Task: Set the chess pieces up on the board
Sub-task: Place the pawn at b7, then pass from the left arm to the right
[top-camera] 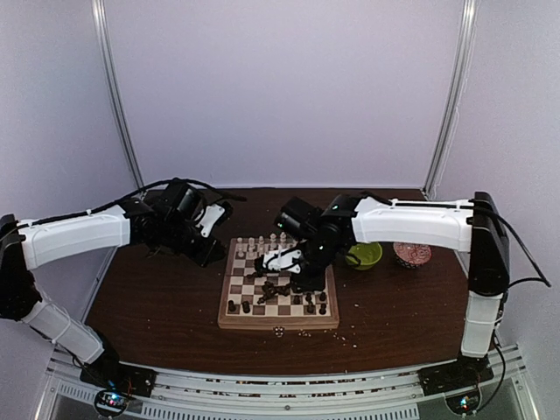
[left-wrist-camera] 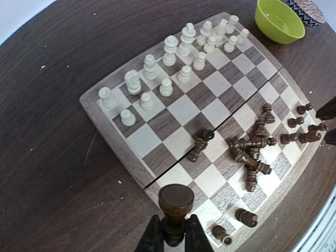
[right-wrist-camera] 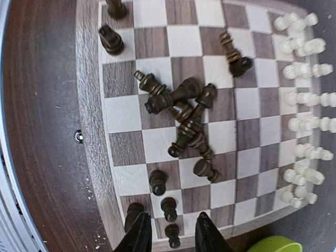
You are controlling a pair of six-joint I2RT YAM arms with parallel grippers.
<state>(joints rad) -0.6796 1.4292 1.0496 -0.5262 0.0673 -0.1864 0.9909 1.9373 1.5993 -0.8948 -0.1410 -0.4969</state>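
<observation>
Two rows of cream-white chess pieces (left-wrist-camera: 173, 50) stand along the chessboard's (top-camera: 278, 324) far side, and dark brown pieces (right-wrist-camera: 184, 113) lie heaped mid-board. The left gripper (left-wrist-camera: 173, 220) clamps one dark brown piece (left-wrist-camera: 176, 198). The right gripper (right-wrist-camera: 172, 216) hangs with jaws apart over the board's edge. The surface (top-camera: 157, 297) is dark wood, the walls (top-camera: 280, 87) pale. The frame edge crops the patterned bowl (left-wrist-camera: 308, 9).

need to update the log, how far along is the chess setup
Done: the cream-white pieces stand in two rows on their side. In hand: the left end effector grips one dark brown piece; the right end effector is open over standing dark pieces. To do: the heap of fallen dark pieces mid-board.
</observation>
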